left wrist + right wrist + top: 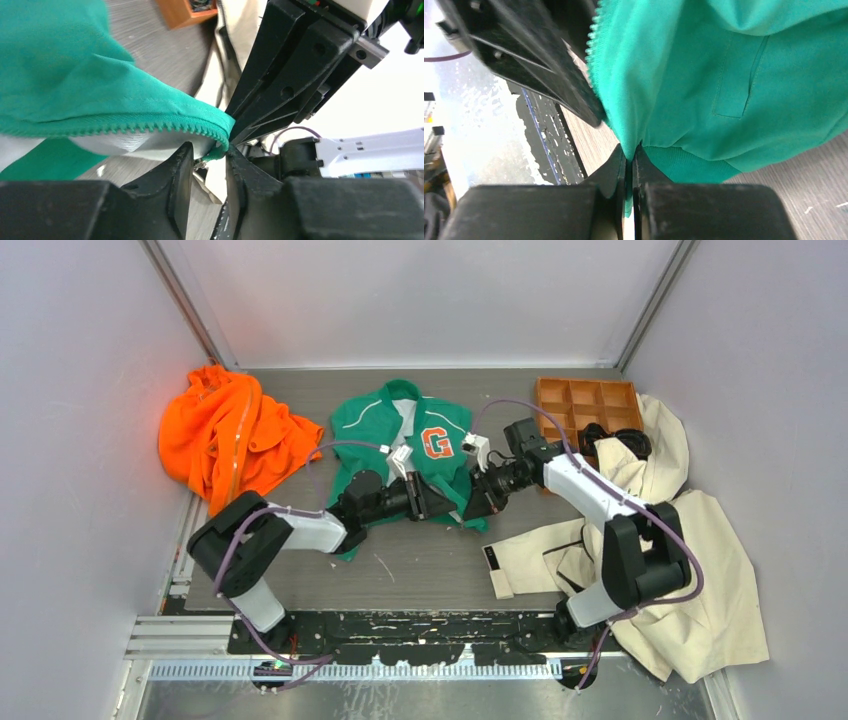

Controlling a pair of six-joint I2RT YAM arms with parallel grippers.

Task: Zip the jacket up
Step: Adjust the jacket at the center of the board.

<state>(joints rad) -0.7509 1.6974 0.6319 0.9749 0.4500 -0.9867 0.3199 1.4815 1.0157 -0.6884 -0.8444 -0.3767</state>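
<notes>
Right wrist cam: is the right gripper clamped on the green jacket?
Yes, the right gripper is closed, with a fold of the jacket pinched between its fingers.

Jacket at table ctr, garment to L, tray & coat R

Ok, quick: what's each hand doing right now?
Left hand: open, straddling the zipper corner of the jacket.
Right hand: closed on the jacket hem.
</notes>
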